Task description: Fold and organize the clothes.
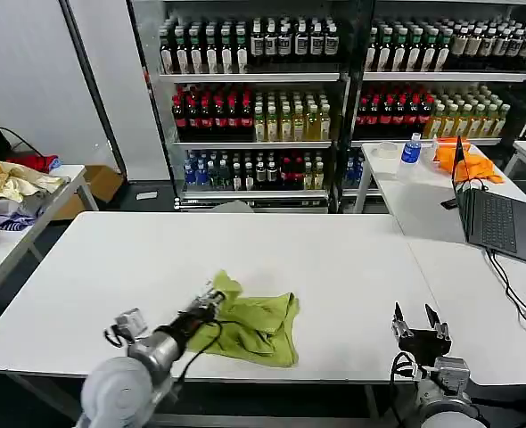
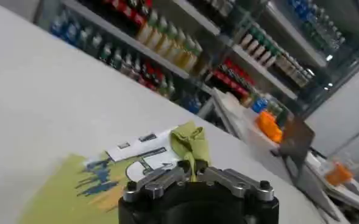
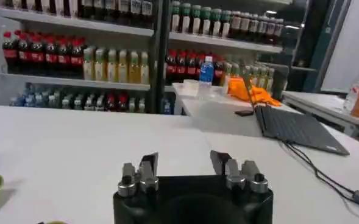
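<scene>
Left claw (image 1: 217,300) pinches a raised fold of the crumpled T-shirt (image 1: 261,326), which lies near the white worktop's (image 1: 156,259) front edge. Right claw (image 1: 418,316) hovers wide open, well apart.

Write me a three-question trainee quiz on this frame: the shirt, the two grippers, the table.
1. True or false: the green shirt lies neatly folded on the white table.
2. Which gripper is at the shirt?
A. left gripper
B. right gripper
3. Fill in: the right gripper's fingers are ____.

Key:
1. False; it lies crumpled.
2. A; its fingers are closed on a raised edge of the shirt.
3. Open, above bare table near the front edge.
</scene>
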You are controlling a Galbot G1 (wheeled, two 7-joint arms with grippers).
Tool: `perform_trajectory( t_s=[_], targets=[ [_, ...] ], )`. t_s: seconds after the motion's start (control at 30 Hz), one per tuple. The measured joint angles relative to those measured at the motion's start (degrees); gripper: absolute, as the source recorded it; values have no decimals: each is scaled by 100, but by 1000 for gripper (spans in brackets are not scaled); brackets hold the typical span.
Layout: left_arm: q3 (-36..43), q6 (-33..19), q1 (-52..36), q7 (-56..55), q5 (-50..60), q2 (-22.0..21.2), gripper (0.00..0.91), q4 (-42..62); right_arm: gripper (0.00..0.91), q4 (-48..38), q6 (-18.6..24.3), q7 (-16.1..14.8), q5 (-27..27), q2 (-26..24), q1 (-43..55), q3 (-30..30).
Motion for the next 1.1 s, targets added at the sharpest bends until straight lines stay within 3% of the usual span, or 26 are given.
perform_trajectory(
  t_s=[0.13, 0.17, 0.2, 0.63, 1.1],
  targets=[
    [405, -35, -144, -29, 77, -270, 20, 264, 615, -34, 9, -3, 15, 4, 20, 13],
    [490, -44, -173, -37, 107, -328, 302, 326, 615, -41, 11, -3, 18, 5, 21, 20],
    [585, -54, -205, -47, 136, -389, 907, 395, 615, -47, 13, -4, 21, 6, 22, 26],
    [1108, -87, -474, 175, 511, -652, 907, 786, 615, -146, -2, 18, -12, 52, 117, -34],
    [697, -62, -160, 404, 630, -272, 907, 379, 615, -131, -31, 29, -99, 162, 158, -121]
  ],
)
